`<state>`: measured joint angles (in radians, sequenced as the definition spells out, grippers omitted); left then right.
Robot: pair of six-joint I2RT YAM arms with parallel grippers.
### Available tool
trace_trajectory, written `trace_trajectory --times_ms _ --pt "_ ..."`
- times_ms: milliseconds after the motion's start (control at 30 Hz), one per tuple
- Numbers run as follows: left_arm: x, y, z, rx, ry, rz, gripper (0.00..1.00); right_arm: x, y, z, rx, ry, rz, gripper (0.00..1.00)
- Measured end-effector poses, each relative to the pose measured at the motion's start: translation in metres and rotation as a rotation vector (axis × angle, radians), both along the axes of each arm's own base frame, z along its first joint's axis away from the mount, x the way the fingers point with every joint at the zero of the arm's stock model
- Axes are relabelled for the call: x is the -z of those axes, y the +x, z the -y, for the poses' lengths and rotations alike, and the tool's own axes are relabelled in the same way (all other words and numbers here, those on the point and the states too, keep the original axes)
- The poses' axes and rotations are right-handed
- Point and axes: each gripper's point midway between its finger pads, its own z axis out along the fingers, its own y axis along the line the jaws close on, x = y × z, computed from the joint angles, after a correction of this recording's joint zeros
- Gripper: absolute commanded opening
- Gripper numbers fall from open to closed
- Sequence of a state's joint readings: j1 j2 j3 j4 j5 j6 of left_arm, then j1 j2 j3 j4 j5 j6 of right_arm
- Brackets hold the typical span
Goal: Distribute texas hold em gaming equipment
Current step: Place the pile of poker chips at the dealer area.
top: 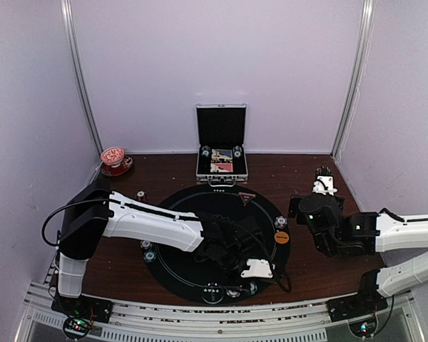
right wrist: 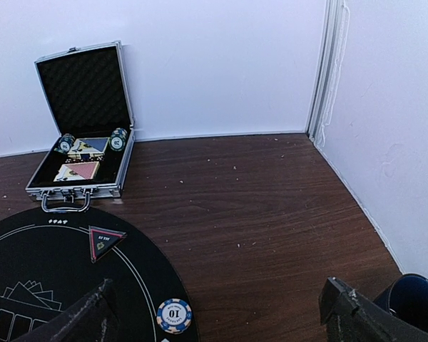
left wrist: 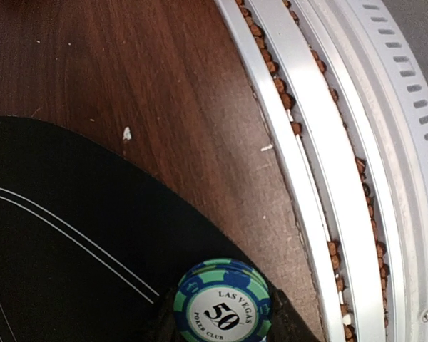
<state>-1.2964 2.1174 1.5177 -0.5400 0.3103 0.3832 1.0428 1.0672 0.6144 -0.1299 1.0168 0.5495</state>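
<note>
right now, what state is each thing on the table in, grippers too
left gripper: shut on the 50 chip
right gripper: open, holding nothing
metal case: lid open and upright, cards inside
10 chip: flat on the mat, face up
blue mug: upright, partly out of frame
red cup: upright on its saucer

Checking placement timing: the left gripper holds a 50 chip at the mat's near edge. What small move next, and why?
Probably lower a little and open the left gripper, leaving the 50 chip on the black mat: the chip is pinched just inside the mat's near edge. Whether it touches the mat is unclear.
</note>
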Motion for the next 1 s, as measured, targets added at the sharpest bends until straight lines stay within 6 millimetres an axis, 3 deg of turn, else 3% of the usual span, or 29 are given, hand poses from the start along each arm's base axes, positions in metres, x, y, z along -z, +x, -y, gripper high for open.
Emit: trace_trajectory --times_ms 267,867,1000 --pt "0.011 0.002 0.001 -0.006 0.021 0.008 0.26 0.001 0.0 -0.001 -0.008 0.002 -0.004 1.0" --pt "0.011 0.003 0.001 -0.007 0.023 0.023 0.29 0.001 0.0 -0.002 -0.013 0.001 -0.007 1.0" --pt "0.011 0.003 0.001 -0.007 0.025 0.028 0.35 0.001 0.0 -0.002 -0.013 0.001 -0.007 1.0"
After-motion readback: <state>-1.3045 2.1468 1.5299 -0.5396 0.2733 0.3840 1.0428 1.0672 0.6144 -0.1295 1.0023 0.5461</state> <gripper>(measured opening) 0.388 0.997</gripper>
